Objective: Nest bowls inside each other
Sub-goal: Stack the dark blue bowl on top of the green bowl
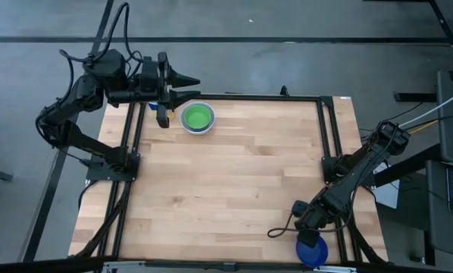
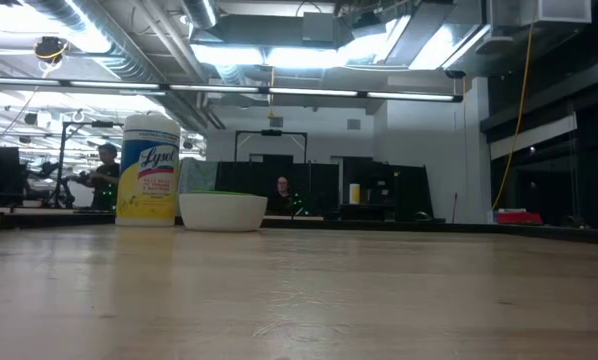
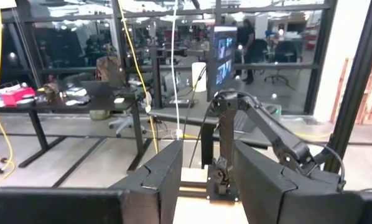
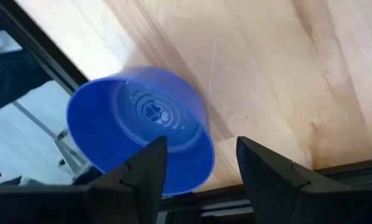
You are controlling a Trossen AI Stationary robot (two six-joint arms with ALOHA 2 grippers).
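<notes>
Both arms are dark, jointed, with black cables looping along them. The left gripper (image 1: 187,86) has two tapering black fingers; the right gripper (image 4: 198,180) shows broad, angular, matte-black fingers.

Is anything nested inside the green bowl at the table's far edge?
Nothing shows inside the green bowl from above. In the low view its green rim shows just above a white bowl; it sits in that other bowl.
</notes>
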